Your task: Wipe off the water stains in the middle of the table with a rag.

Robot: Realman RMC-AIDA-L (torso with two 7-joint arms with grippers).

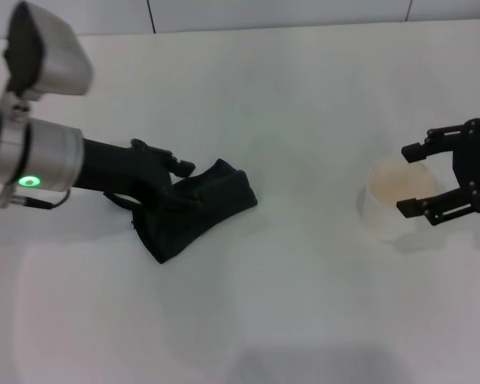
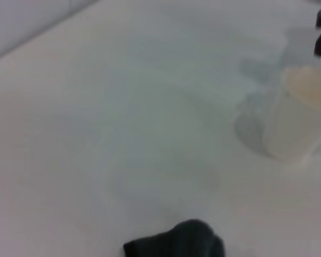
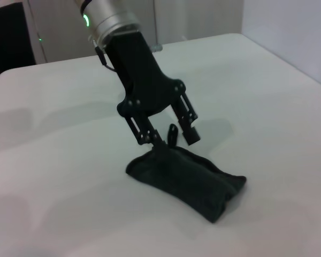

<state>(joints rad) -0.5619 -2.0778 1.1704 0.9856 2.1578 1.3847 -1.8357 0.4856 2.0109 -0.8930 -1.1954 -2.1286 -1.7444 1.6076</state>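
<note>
The dark rag point(image 1: 204, 210) lies bunched on the white table point(image 1: 304, 96), left of the middle. My left gripper point(image 1: 178, 182) stands on the rag's left end. In the right wrist view the left gripper point(image 3: 170, 134) is open, its fingertips point(image 3: 191, 134) down at the edge of the rag point(image 3: 187, 179). A corner of the rag point(image 2: 176, 243) shows in the left wrist view. No orange-brown water stain shows in any view. My right gripper point(image 1: 413, 181) is open at the right.
A white paper cup point(image 1: 390, 202) stands at the right, with my right gripper's open fingers at its right side. The cup also shows in the left wrist view point(image 2: 297, 120). The table's far edge meets a wall at the back.
</note>
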